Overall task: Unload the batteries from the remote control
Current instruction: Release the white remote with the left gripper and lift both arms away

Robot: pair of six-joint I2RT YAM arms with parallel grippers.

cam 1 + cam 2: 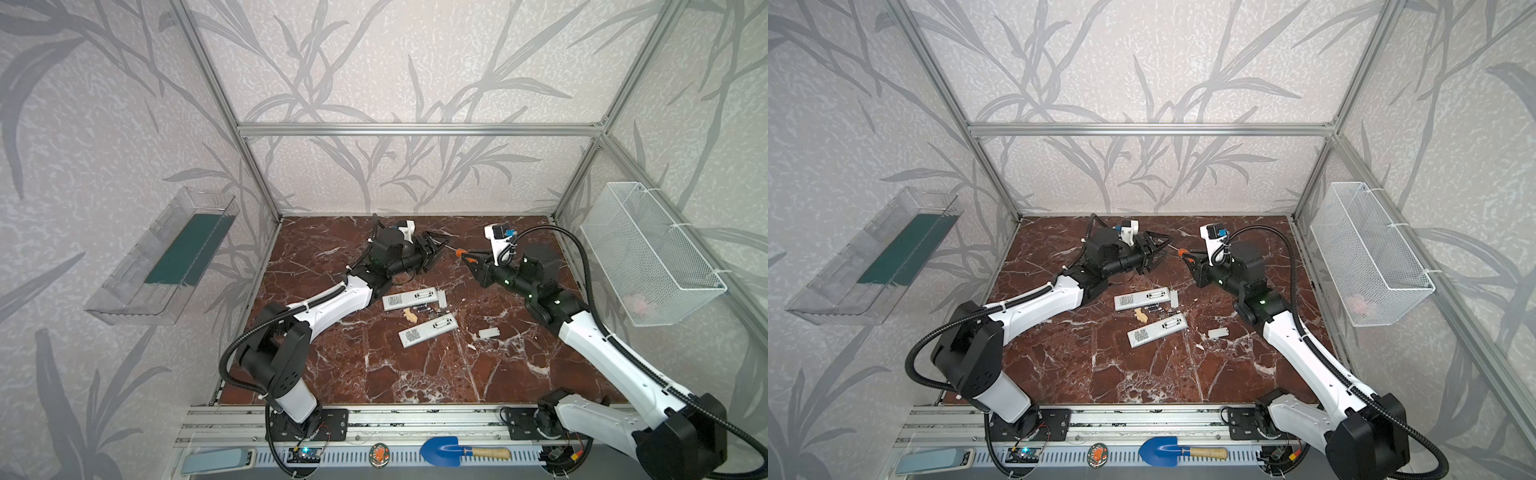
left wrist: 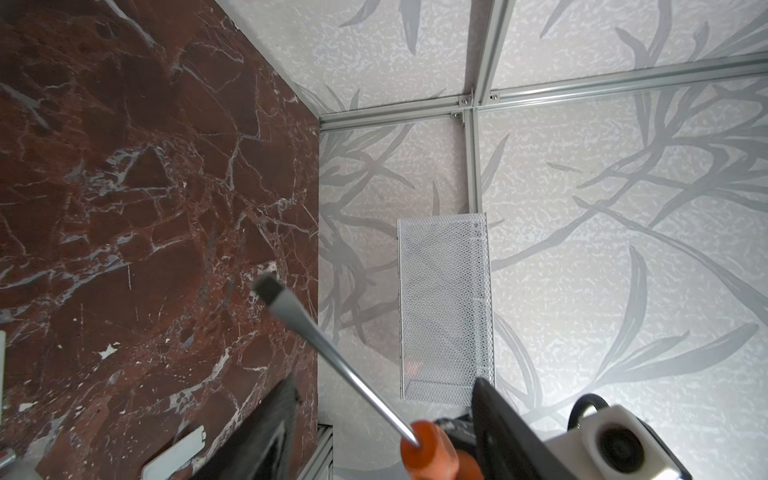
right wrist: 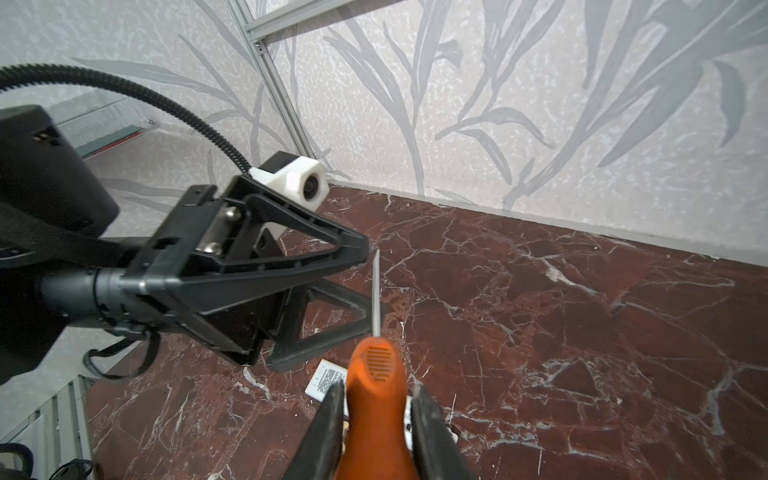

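Two white remote controls [image 1: 409, 300] [image 1: 428, 330] lie face down mid-table in both top views, their battery bays uncovered. Small dark batteries [image 1: 424, 308] [image 1: 1156, 308] lie loose on the marble between them. My right gripper [image 3: 378, 388] [image 1: 471, 259] is shut on the orange handle of a screwdriver [image 3: 376, 399] [image 1: 461, 252], held above the far part of the table. The metal shaft [image 2: 332, 345] points at my left gripper [image 2: 384, 386] [image 1: 436, 245]. That gripper is open, with one jaw on each side of the shaft and neither touching it.
Two flat white covers [image 1: 441, 298] [image 1: 488, 332] and a small beige piece [image 1: 409, 315] lie by the remotes. A white mesh basket [image 1: 652, 257] hangs on the right wall, a clear bin [image 1: 162, 257] on the left. A blue trowel [image 1: 440, 451] lies on the front rail.
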